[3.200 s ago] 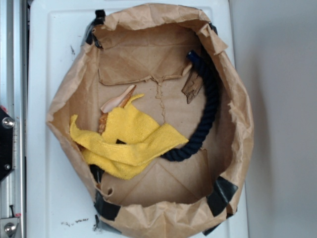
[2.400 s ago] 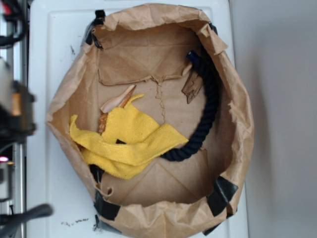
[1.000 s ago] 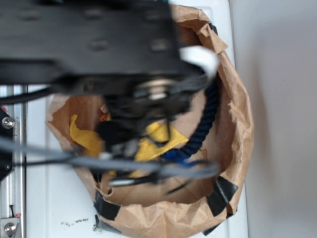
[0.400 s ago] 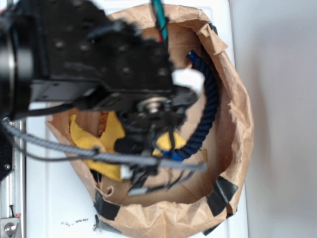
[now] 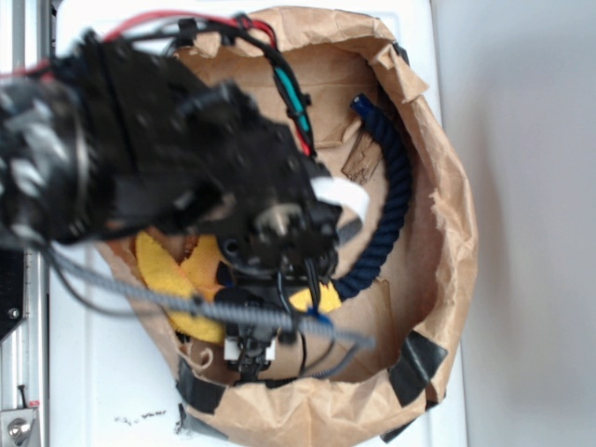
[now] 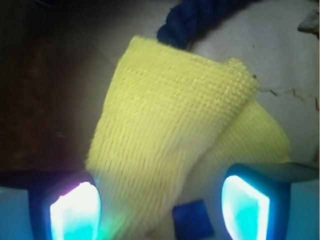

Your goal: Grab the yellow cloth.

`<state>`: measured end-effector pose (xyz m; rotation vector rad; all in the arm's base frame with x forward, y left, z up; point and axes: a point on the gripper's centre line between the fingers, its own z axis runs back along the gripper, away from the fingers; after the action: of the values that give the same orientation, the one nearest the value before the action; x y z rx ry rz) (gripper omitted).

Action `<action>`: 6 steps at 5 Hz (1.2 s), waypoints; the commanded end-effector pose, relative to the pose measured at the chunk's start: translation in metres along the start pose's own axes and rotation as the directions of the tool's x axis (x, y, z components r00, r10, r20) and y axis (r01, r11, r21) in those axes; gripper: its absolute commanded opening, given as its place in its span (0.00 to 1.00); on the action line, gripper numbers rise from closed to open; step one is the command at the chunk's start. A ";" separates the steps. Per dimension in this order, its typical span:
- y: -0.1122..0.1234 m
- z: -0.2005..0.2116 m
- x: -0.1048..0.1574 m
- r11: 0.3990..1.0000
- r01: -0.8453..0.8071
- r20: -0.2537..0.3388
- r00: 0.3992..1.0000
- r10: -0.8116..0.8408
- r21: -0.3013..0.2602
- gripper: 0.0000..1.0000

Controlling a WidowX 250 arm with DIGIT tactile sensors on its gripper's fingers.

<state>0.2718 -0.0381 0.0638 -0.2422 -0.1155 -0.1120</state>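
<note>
The yellow cloth (image 5: 168, 279) lies in the lower left of the brown paper bag (image 5: 447, 186); the arm hides most of it. In the wrist view the cloth (image 6: 170, 120) fills the middle, folded and knitted-looking, and runs down between the two fingers. My gripper (image 6: 160, 205) is open, one glowing fingertip (image 6: 75, 210) at the cloth's left edge and one on its right side, close above it. In the exterior view the gripper (image 5: 265, 321) is down inside the bag over the cloth. The navy rope (image 5: 386, 223) curves along the right, and its end (image 6: 182, 25) lies just beyond the cloth.
The bag's crumpled paper walls ring the gripper closely. Black tape patches (image 5: 414, 363) hold the bag's lower corners. A torn paper scrap (image 5: 358, 163) lies beside the rope. The bag rests on a white surface (image 5: 102, 372) with a metal rail (image 5: 23, 391) at the left.
The arm came in from the left, swung over the bag and lowered into it. It now covers most of the cloth, with the gripper just above it.
</note>
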 end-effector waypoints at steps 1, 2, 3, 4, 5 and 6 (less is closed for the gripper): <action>0.001 -0.014 -0.002 0.995 -0.014 -0.005 1.000 0.014 0.097 0.00; 0.004 0.001 0.001 0.995 -0.027 0.027 0.999 0.025 0.101 0.00; 0.014 0.030 0.005 0.995 -0.067 0.068 0.996 0.062 0.071 0.00; 0.035 0.085 -0.006 0.982 -0.156 0.119 0.983 0.143 0.110 0.00; 0.046 0.123 -0.009 0.971 -0.188 0.121 0.978 0.171 0.146 0.00; 0.041 0.145 -0.010 0.922 -0.272 0.100 0.962 0.253 0.275 0.00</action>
<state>0.2503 0.0425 0.1735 0.0294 -0.0844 0.1796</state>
